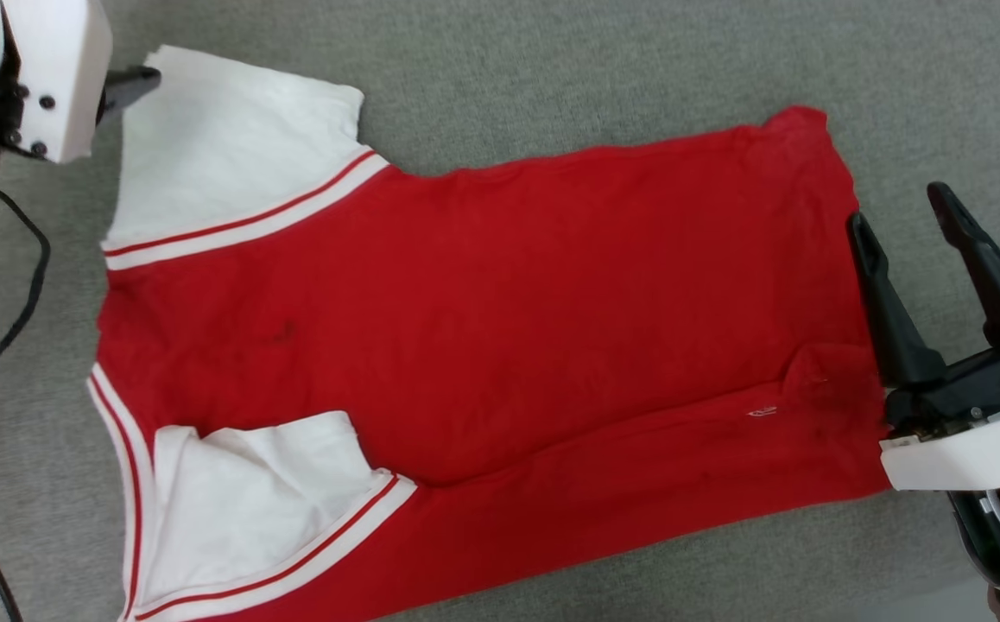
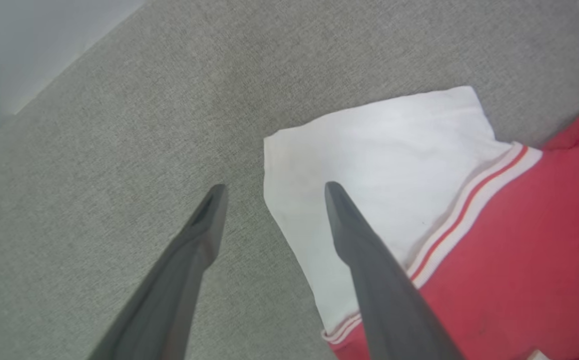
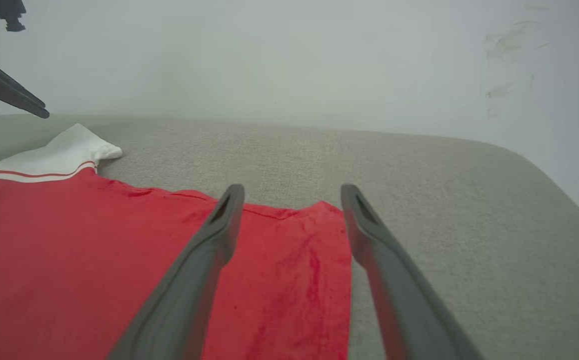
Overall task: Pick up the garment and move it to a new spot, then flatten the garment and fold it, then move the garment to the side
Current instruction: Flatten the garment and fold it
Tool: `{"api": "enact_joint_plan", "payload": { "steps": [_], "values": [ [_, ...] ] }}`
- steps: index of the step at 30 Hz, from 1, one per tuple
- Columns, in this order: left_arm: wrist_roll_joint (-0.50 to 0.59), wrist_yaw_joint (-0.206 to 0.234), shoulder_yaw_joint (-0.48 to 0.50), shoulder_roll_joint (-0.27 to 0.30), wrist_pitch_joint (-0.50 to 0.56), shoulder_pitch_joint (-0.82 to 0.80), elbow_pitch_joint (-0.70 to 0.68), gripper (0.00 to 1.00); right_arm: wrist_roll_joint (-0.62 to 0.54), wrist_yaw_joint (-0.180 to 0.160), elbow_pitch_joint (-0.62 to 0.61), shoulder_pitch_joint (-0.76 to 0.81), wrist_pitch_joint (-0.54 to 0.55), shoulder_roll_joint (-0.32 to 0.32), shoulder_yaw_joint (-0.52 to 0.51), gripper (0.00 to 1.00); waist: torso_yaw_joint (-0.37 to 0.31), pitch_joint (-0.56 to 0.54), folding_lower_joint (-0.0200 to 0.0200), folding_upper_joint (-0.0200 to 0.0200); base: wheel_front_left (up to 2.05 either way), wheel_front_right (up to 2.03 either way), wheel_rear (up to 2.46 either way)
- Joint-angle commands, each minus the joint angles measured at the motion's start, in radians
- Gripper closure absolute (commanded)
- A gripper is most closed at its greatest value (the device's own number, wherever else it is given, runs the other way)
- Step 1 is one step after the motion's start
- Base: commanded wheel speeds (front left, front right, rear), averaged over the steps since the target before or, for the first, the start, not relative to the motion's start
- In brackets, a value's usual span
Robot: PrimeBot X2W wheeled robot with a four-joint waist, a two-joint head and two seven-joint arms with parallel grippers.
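At ten o'clock in the head view we see the left arm's pale casing, with one dark fingertip of the left gripper (image 1: 130,85) at the outer corner of a white sleeve; a black cable (image 1: 29,276) trails below it toward eight o'clock. In the left wrist view its two fingers stand wide apart with nothing between them, one over bare grey cloth and the other over the sleeve's edge; we cannot tell whether either touches.

The garment (image 1: 509,328) lies spread on the grey padded surface (image 1: 552,69), filling the middle of the head view; its shoulders point toward nine o'clock and its hem toward three. One white sleeve with striped trim lies open toward eleven o'clock; the other is folded in over the red body near seven o'clock; a long fold runs along the lower red edge toward four o'clock.

At three o'clock the right gripper (image 1: 897,205) sits at the hem, fingers pointing toward eleven o'clock, spread wide and empty. In the right wrist view one finger lies over red fabric and the other over grey surface, either side of the hem's edge; contact we cannot judge.
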Motion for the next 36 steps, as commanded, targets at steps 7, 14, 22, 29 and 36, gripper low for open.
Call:
{"api": "enact_joint_plan", "payload": {
  "steps": [7, 14, 22, 29, 36],
  "values": [
    [0.038, -0.001, -0.040, -0.027, 0.068, -0.055, 0.051, 0.00, 0.001, -0.001, -0.041, -0.031, 0.026, 0.011, 0.022, 0.00, -0.035, 0.096, -0.0001, 0.0000, 0.00, 0.00, 0.00],
    [0.049, -0.031, -0.090, -0.049, 0.081, -0.018, 0.103, 1.00, 0.006, -0.001, -0.033, -0.051, 0.034, -0.002, 0.010, 0.00, -0.032, 0.095, -0.0001, 0.0000, 0.00, 0.00, 0.00],
    [0.057, -0.058, -0.097, -0.066, 0.009, -0.029, 0.092, 1.00, 0.003, -0.001, -0.039, -0.144, 0.094, -0.077, -0.045, 0.00, -0.004, 0.012, -0.0001, 0.0000, 0.00, 0.00, 0.00],
    [0.050, -0.071, -0.130, -0.085, -0.022, -0.025, 0.035, 1.00, 0.089, -0.001, 0.009, -0.303, 0.372, -0.231, 0.009, 0.00, 0.039, -0.039, -0.0001, 0.0000, 0.00, 0.00, 0.00],
    [0.040, -0.072, -0.146, -0.094, -0.062, -0.030, -0.011, 1.00, 0.309, -0.001, 0.125, -0.490, 0.761, -0.409, 0.205, 0.00, 0.077, -0.044, -0.0001, 0.0000, 0.00, 0.00, 0.00]
  ]
}}
